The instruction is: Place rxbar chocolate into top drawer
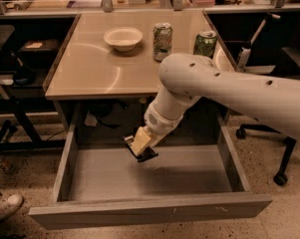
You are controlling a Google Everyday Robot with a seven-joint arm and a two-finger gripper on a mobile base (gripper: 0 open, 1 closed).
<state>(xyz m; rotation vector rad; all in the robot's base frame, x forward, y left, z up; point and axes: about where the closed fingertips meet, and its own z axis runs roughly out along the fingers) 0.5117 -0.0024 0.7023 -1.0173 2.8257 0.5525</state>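
My gripper [140, 146] hangs from the white arm over the left-middle of the open top drawer [149, 210], just above its pale grey floor. It is shut on the rxbar chocolate [147, 155], a small flat black bar. The bar's dark ends stick out on either side of the cream finger pads [140, 140], and it is held tilted. The drawer is pulled fully out beneath the tan table [89, 68], and its floor is bare.
A white bowl [122, 38] and two green cans [162, 41] [205, 44] stand on the tabletop. An office chair base [281, 176] is to the right of the drawer. A shoe [5, 205] is at the lower left. Dark shelving stands to the left.
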